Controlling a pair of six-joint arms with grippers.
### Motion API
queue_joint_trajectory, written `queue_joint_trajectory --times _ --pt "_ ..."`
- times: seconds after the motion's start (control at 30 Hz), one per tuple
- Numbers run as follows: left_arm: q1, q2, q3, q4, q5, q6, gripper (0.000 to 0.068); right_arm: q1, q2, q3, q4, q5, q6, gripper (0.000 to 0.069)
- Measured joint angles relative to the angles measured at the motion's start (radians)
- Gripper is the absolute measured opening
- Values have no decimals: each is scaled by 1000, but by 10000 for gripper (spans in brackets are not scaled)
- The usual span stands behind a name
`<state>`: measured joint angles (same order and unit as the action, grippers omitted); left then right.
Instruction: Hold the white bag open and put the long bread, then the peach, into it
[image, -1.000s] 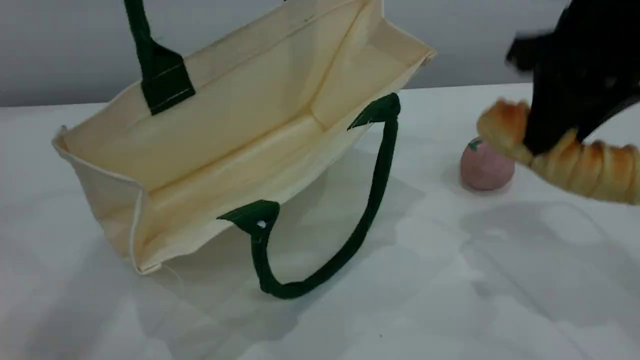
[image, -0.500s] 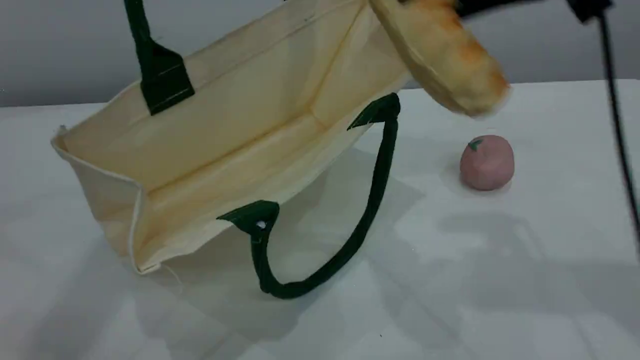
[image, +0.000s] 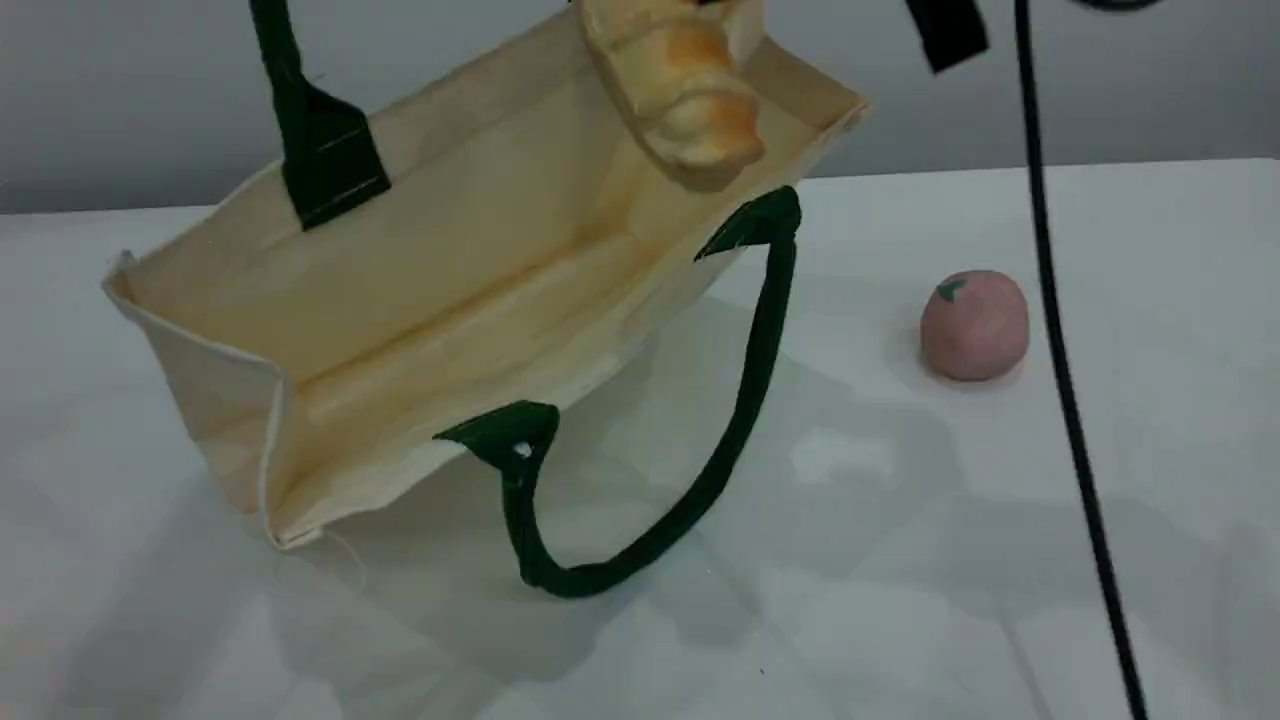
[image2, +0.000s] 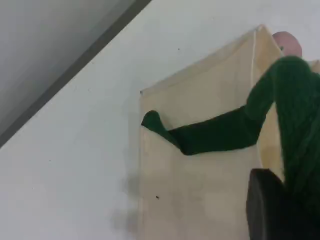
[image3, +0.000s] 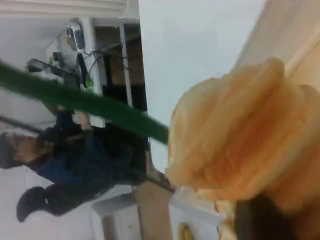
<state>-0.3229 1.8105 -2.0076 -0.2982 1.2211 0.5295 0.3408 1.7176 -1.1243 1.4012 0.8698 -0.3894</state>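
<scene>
0 of 2 items are in the white bag (image: 450, 250) yet. My left pincer (image2: 272, 212) clamps its upper green handle (image2: 220, 132), holding the mouth open. My right pincer (image3: 260, 220) grips the long bread (image: 680, 90), which hangs just below it over the mouth. The peach (image: 974, 325) lies well apart from that pincer, on the table (image: 900, 550).

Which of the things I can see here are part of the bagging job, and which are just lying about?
Part of the job:
- white bag, upper handle raised
- long bread, in the air at the bag's open mouth
- peach, on the table to the bag's right

Just lying about:
- black cable, hanging down at the right
</scene>
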Motion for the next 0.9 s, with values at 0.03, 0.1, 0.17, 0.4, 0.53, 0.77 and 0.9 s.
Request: queue_joint_trajectory --times 0.03,0.1,0.17,0.4,0.53,0.77,0.9 --pt "0 0 0 -1 0 0 71 0 13 0 18 -2 -7 127" --pt "0 0 0 -1 0 0 71 0 43 0 41 -9 -19 125" --pt "0 0 0 -3 0 0 71 0 73 0 64 -22 -34 125" --pt "0 0 0 -18 0 0 71 0 175 0 161 -49 -120 123" --pt "0 0 0 -18 0 0 71 0 225 0 230 -53 -195 120" --pt "0 0 0 -46 0 9 71 0 280 0 341 -53 -328 120" --pt "0 0 0 -84 0 15 71 0 289 0 345 -60 -428 120"
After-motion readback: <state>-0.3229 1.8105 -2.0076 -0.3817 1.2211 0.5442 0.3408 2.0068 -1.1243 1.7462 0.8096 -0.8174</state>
